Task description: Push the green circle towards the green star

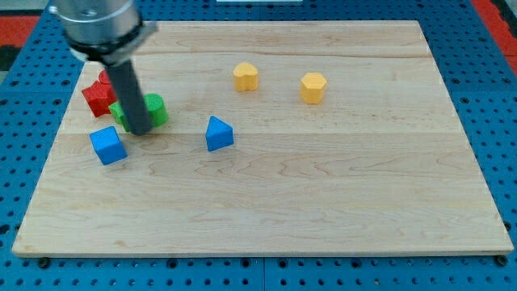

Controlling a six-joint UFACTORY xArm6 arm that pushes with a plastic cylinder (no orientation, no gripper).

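My tip [137, 131] rests on the wooden board at the view's left, right in front of two green blocks. The green circle [155, 108] shows just to the right of the rod. The green star [119, 112] shows just to the left of the rod and is partly hidden by it. The two green blocks look very close together, and the rod hides the space between them.
A red block [98, 96] lies left of the green blocks, touching the star. A blue cube [107, 145] lies below them. A blue triangle [218, 133] sits mid-board. Two yellow blocks [245, 77] [313, 87] sit near the top. The board's left edge [56, 137] is close.
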